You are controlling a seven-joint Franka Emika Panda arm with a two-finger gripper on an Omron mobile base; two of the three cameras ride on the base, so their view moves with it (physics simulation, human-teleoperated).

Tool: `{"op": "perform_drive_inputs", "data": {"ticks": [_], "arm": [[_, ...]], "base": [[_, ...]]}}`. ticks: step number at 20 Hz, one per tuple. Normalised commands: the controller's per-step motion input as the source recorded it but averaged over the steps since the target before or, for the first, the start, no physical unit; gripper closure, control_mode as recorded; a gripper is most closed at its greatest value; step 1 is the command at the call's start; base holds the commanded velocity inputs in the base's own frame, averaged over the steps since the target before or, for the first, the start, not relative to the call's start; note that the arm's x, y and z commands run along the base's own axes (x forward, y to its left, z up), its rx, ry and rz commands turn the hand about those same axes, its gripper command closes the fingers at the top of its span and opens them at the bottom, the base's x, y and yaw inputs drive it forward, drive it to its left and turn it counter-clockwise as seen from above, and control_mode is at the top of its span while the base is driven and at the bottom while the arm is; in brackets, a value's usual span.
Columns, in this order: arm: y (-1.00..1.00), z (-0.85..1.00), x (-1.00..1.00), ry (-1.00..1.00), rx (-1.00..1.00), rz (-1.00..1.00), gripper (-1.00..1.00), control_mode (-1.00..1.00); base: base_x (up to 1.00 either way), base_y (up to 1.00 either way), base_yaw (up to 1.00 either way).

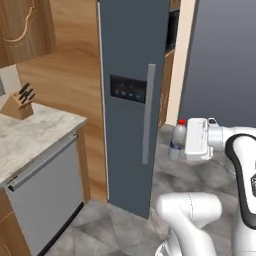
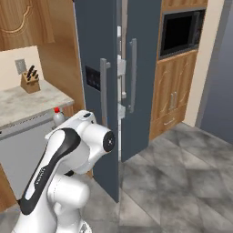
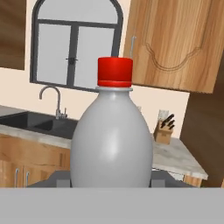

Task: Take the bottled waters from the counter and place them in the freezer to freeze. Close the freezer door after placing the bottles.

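One red-capped bottle [image 3: 112, 135] stands upright in the hand [image 1: 184, 141], clamped between its fingers and carried in the air beside the freezer door [image 1: 132, 100], well away from the worktop [image 1: 30, 137]. To do this carry well, I'd keep it vertical and swing wide round the door's edge before reaching for the freezer [image 2: 123, 68] shelves.
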Motion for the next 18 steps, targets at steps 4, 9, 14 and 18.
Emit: {"op": "perform_drive_inputs", "data": {"ticks": [4, 9, 14, 18], "arm": [[0.0, 0.0, 0.0, 0.0, 0.0, 0.0, 1.0, 1.0], [0.0, 0.0, 0.0, 0.0, 0.0, 0.0, 1.0, 1.0], [0.0, 0.0, 0.0, 0.0, 0.0, 0.0, 1.0, 1.0], [0.0, 0.0, 0.0, 0.0, 0.0, 0.0, 1.0, 1.0]], "base": [[0.0, -0.65, -0.03], [0.09, -0.53, 0.0], [0.12, -0.39, 0.01], [0.18, -0.43, 0.1]]}}
